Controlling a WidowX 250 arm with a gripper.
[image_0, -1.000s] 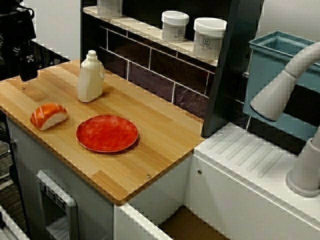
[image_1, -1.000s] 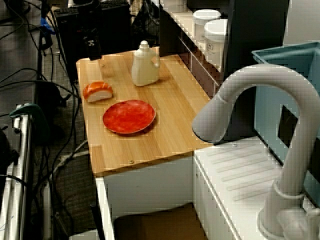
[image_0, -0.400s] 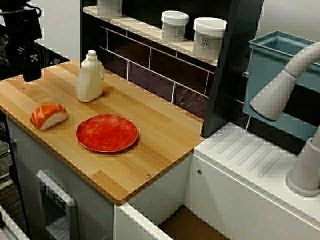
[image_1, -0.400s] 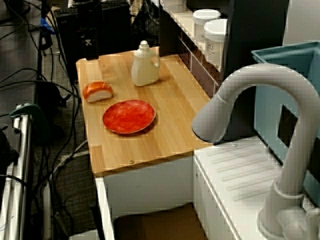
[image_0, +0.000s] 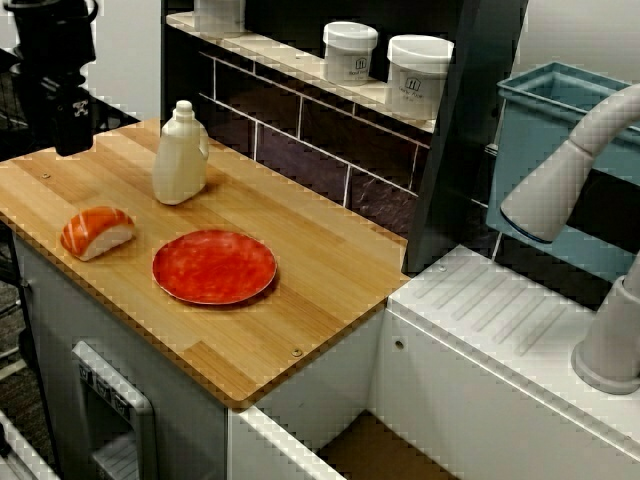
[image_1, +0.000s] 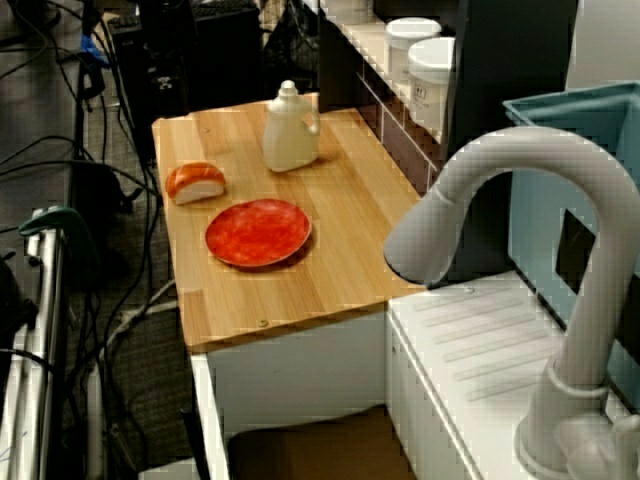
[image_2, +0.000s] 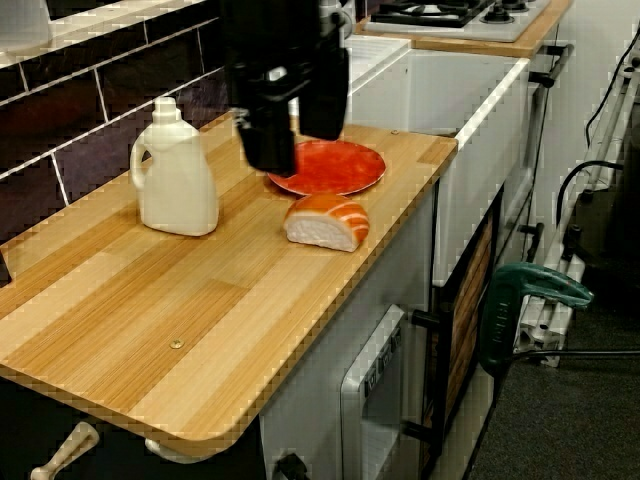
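Note:
My black gripper (image_0: 72, 140) hangs above the left end of the wooden counter (image_0: 300, 300), touching nothing. In the view from the counter's end, the gripper (image_2: 297, 150) shows two dark fingers with a narrow gap and nothing between them. It hovers clear of the white jug (image_2: 177, 170) and the red plate (image_2: 335, 166). A piece of salmon sushi (image_2: 326, 222) lies just below and in front of it. In the front view, the jug (image_0: 180, 155) stands upright at the back, the sushi (image_0: 97, 231) lies near the front edge, and the empty plate (image_0: 214, 266) sits to its right.
Two white jars (image_0: 350, 50) (image_0: 418, 75) stand on the shelf over the dark tiled wall. To the right are a white drainboard (image_0: 500, 310), a grey faucet (image_0: 570, 170) and a blue bin (image_0: 560, 120). Cables and dark equipment (image_1: 60, 150) crowd the floor beyond the counter's left end.
The gripper has risen and shifted toward the front of the counter. The jug, sushi and plate have not moved.

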